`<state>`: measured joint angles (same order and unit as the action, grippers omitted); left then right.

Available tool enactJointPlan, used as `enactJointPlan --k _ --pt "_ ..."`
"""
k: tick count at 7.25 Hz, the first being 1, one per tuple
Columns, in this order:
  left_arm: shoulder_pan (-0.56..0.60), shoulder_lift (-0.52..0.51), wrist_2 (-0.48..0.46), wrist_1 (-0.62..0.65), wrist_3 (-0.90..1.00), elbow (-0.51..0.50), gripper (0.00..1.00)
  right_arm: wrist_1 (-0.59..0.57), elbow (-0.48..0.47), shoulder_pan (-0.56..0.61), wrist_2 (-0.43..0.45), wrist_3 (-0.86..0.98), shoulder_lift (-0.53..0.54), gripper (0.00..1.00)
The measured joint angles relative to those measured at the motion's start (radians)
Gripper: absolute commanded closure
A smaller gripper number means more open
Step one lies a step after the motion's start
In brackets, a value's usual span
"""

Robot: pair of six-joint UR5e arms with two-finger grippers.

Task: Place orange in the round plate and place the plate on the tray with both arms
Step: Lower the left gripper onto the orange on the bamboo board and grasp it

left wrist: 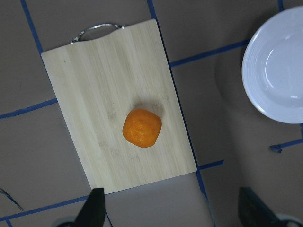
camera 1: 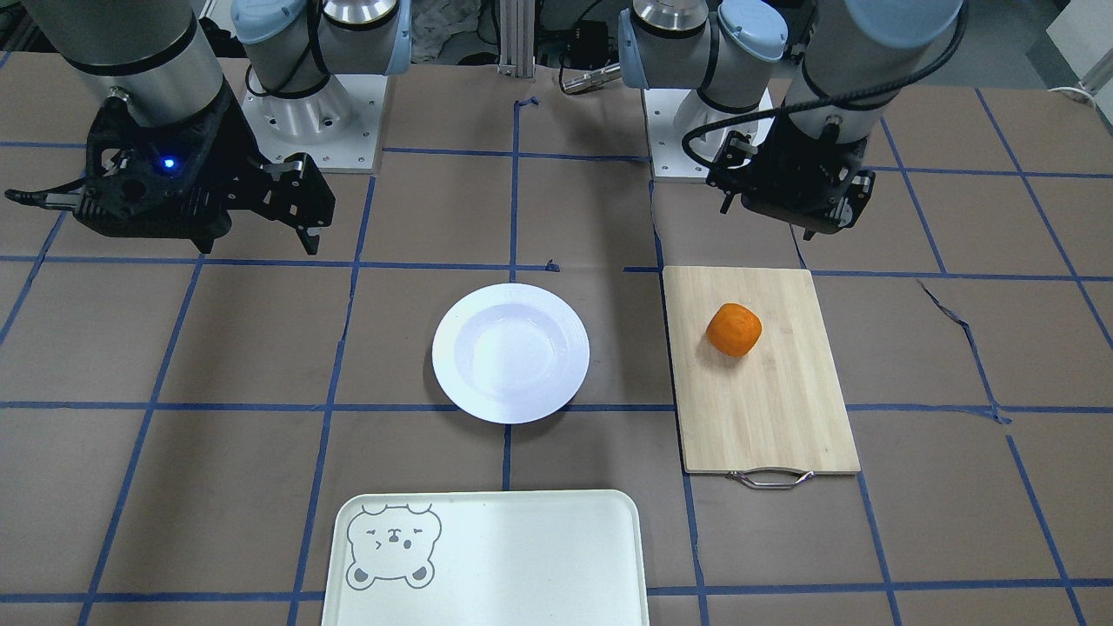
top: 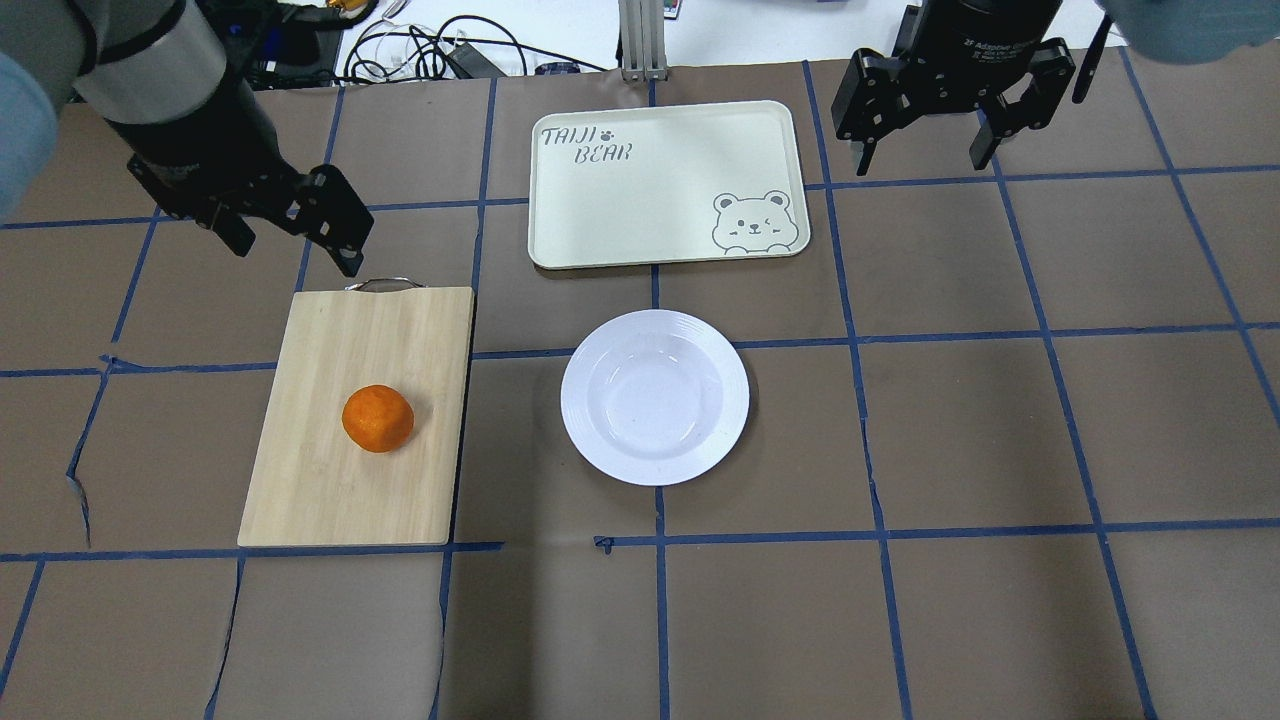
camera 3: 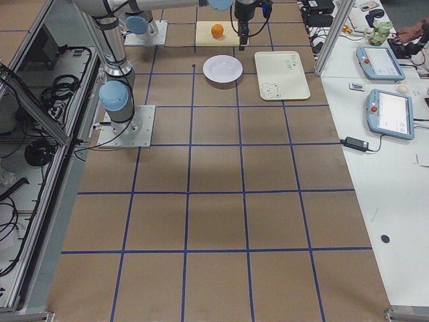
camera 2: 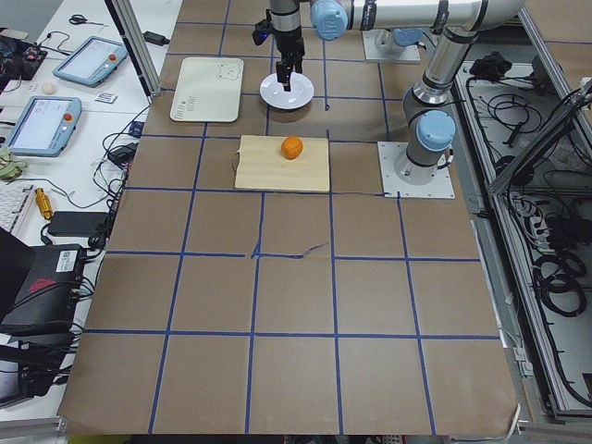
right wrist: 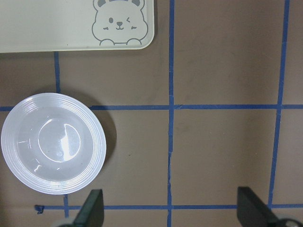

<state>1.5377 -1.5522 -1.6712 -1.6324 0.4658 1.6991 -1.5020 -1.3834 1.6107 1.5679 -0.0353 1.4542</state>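
Two grippers are seen raised above the table, which is covered in brown sheeting marked into squares by blue tape lines. The left gripper is held over the near end of the cutting board, away from its metal handle. Its jaws are spread wide apart, as is confirmed by the left wrist view, where both fingertips are seen at the lower edge with bare table and the board's near edge between them. The right gripper is held over the table to the right of the plate, and its jaws are likewise spread wide.

The orange is found lying on the cutting board, roughly in its middle, on the robot's left side. It is well apart from the left gripper. The plate is set upright on the table near the centre, beside the board but not touching it, and its sunken middle is bare. The tray is laid flat beyond the plate, farther from the robot, with a narrow strip of table between the two. A grey bear face is printed in the tray's corner nearest the plate and the right arm, and lettering is printed in the opposite corner.
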Motion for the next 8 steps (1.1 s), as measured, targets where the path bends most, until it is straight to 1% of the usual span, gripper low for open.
enactJointPlan --k 1,2,3,4,6,8 --pt "0.0 -0.014 -0.03 0.032 0.076 0.064 0.0 -0.001 0.0 0.0 0.0 0.0 0.0 0.0" --pt "-0.001 -0.033 -0.065 0.111 0.152 0.132 0.03 -0.001 0.0 0.0 0.0 0.001 0.0 0.0" --pt "-0.002 -0.059 -0.095 0.231 0.238 0.204 0.05 -0.001 0.0 0.0 0.0 0.0 0.0 0.0" --pt "-0.002 -0.084 -0.121 0.349 0.311 0.266 0.09 0.0 0.0 0.0 0.0 0.0 0.0 0.0" --pt "-0.002 -0.129 -0.14 0.528 0.383 0.336 0.1 0.0 0.0 0.0 -0.001 -0.001 0.0 0.0" --pt "-0.003 -0.177 -0.139 0.631 0.432 0.363 0.09 0.0 0.0 0.0 -0.002 -0.005 0.001 0.0"
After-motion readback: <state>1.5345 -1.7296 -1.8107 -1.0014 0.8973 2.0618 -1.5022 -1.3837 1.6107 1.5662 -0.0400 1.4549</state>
